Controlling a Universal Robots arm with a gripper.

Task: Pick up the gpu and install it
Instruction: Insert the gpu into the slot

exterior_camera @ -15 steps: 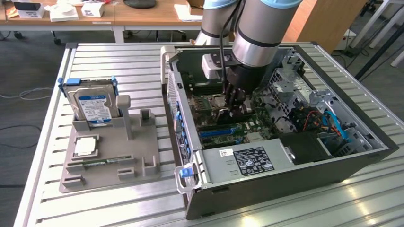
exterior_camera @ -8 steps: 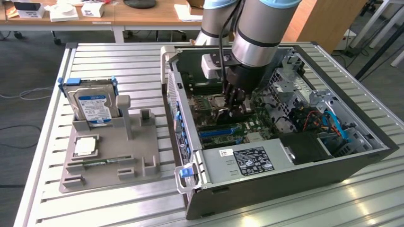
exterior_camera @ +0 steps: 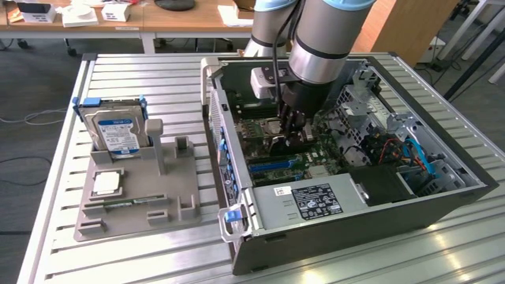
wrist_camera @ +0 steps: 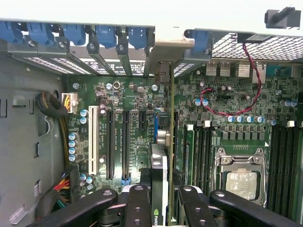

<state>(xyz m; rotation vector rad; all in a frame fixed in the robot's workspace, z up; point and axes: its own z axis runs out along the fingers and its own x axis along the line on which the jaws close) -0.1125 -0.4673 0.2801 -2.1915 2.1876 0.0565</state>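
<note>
Clamping the gpu (wrist_camera: 158, 165) edge-on in the wrist view, the gripper (exterior_camera: 294, 129) reaches into the case (exterior_camera: 347, 236)

colours: gripper (wrist_camera: 161, 196) black, semi-gloss. gpu (wrist_camera: 158, 165) black with a pale grey strip and a green logo. motherboard (wrist_camera: 137, 94) green; long slots black, one white slot (wrist_camera: 93, 135); capacitors (wrist_camera: 73, 143) light blue. wire (wrist_camera: 253, 90) twisted red-black. clips (wrist_camera: 75, 33) blue. case (exterior_camera: 355, 236) dark grey. psu (exterior_camera: 268, 213) silver, black label with white print. drive (exterior_camera: 117, 135) silver, blue-white label, blue bracket (exterior_camera: 79, 105). fixture (exterior_camera: 134, 201) plain grey. table (exterior_camera: 126, 77) silver, ribbed.
</note>
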